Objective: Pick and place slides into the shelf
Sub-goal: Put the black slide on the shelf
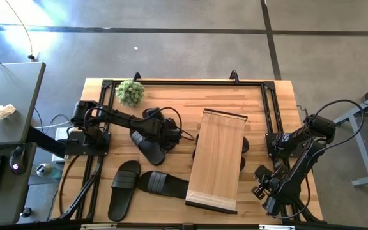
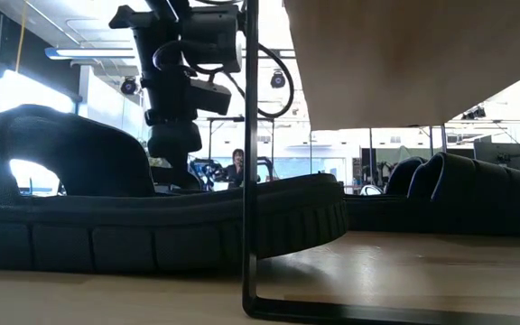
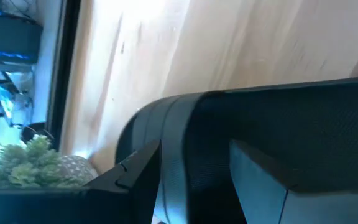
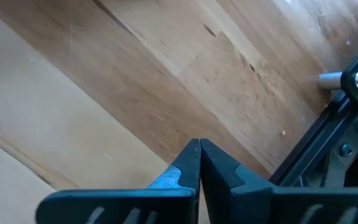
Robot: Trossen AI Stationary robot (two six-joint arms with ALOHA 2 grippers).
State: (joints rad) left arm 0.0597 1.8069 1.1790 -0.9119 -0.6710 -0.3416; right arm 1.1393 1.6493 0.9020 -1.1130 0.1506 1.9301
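At the table's near edge, left of centre: two loose slides (image 1: 123, 190) lying side by side, one heel reaching the shelf (image 1: 217, 160). Right pincer (image 1: 265, 191) parked by the near right corner, clenched on nothing, tips pressed together in its wrist view (image 4: 199, 144). Under the shelf plank, dark tucked slides (image 1: 244, 145) peeking out at its right side; seen level only in the low view (image 2: 459, 194). Further back, left pincer (image 1: 165, 133) down on a third slide (image 1: 147, 148); cannot tell whether grasping. Plant (image 1: 130, 92) at the far left corner.
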